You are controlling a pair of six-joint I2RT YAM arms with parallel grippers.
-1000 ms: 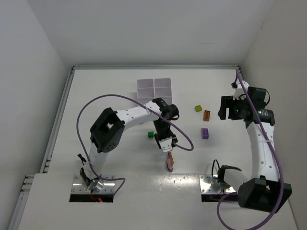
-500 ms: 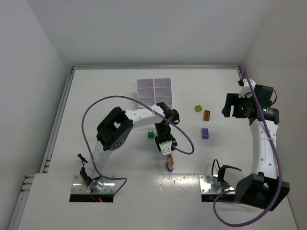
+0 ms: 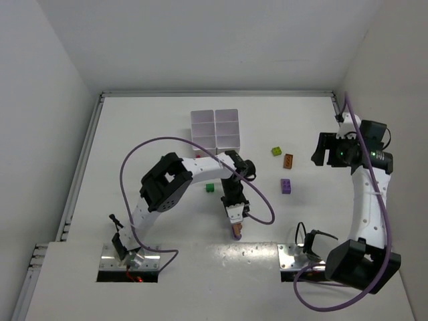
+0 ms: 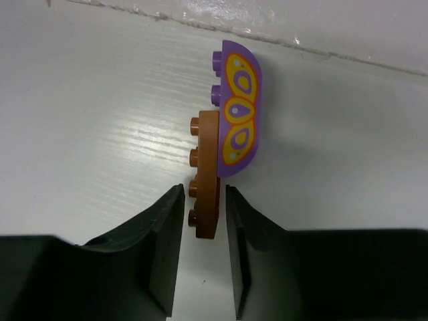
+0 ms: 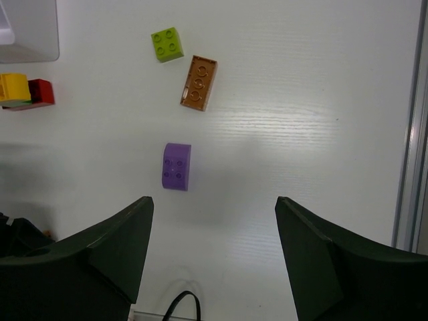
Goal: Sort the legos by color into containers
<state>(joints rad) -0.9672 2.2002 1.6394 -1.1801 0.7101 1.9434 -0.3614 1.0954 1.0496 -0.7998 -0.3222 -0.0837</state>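
Note:
A clump of an orange-brown plate (image 4: 206, 180) stuck to a purple curved brick with yellow markings (image 4: 239, 107) lies near the table's front edge (image 3: 237, 229). My left gripper (image 4: 204, 192) straddles the orange plate's near end. Its jaws stand narrow, with a thin gap on each side, and are closing. My right gripper (image 5: 214, 204) hangs wide open above the right side of the table, holding nothing. Below it lie a purple brick (image 5: 177, 166), an orange brick (image 5: 198, 82) and a lime brick (image 5: 167, 44). The white containers (image 3: 215, 128) sit at the back centre.
A small green brick (image 3: 210, 188) lies just left of the left arm's wrist. A yellow and red clump (image 5: 23, 90) shows at the left edge of the right wrist view, near a container corner (image 5: 27, 27). A raised rail (image 5: 409, 120) borders the table's right side.
The left gripper has lowered onto the orange-purple clump and its jaws have narrowed around the orange plate. The right arm drifted slightly right.

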